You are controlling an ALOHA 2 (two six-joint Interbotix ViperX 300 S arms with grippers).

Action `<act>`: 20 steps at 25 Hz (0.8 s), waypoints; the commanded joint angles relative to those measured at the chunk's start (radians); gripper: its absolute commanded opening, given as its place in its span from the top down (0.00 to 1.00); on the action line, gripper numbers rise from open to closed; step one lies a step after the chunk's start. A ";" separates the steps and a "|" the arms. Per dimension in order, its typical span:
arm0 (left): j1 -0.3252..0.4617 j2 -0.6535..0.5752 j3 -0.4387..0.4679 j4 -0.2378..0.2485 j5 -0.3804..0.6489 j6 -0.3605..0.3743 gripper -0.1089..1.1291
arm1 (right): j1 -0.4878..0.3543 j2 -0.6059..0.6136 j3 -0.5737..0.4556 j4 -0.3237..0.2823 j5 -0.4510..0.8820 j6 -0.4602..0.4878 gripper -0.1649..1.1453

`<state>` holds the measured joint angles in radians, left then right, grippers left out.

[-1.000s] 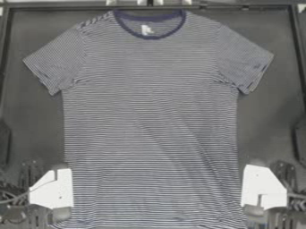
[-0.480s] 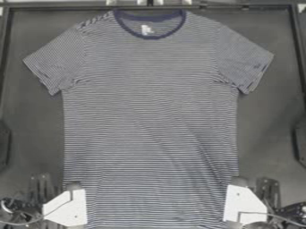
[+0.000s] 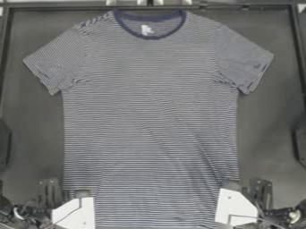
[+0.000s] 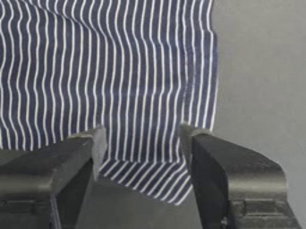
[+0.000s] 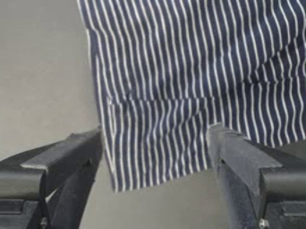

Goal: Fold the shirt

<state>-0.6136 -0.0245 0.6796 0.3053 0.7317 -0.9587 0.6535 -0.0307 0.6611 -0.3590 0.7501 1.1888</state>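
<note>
The striped shirt [image 3: 149, 116] lies flat and face up on the table, with its navy collar [image 3: 149, 27] at the far edge and its hem at the near edge. My left gripper [image 3: 76, 203] is at the hem's left corner. In the left wrist view the left gripper [image 4: 142, 138] is open, its jaws on either side of the shirt's corner [image 4: 149, 174]. My right gripper [image 3: 233, 197] is at the hem's right corner. In the right wrist view the right gripper [image 5: 155, 136] is open, with the shirt's corner [image 5: 152, 161] between its jaws.
The dark table [image 3: 278, 134] shows bare strips on both sides of the shirt. Both sleeves [image 3: 53, 62] are spread out flat. A frame rail [image 3: 239, 6] runs along the far edge.
Both grippers have moved inward and toward the near edge, onto the shirt's bottom corners. The shirt has not shifted.
</note>
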 commanded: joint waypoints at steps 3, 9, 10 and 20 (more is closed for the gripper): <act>0.000 0.031 -0.021 0.009 -0.018 -0.003 0.21 | 0.003 0.034 -0.002 -0.012 -0.009 0.012 0.13; 0.000 0.069 -0.029 0.003 -0.021 -0.005 0.21 | 0.003 0.074 0.003 -0.002 -0.031 0.015 0.13; 0.000 0.074 -0.031 0.000 -0.021 -0.003 0.21 | 0.003 0.078 0.003 0.002 -0.031 0.015 0.13; 0.000 0.124 -0.031 -0.018 -0.009 -0.005 0.22 | 0.003 0.135 0.000 0.006 -0.032 0.015 0.13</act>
<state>-0.6151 0.0951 0.6535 0.2961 0.7210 -0.9618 0.6550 0.0997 0.6673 -0.3574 0.7194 1.2026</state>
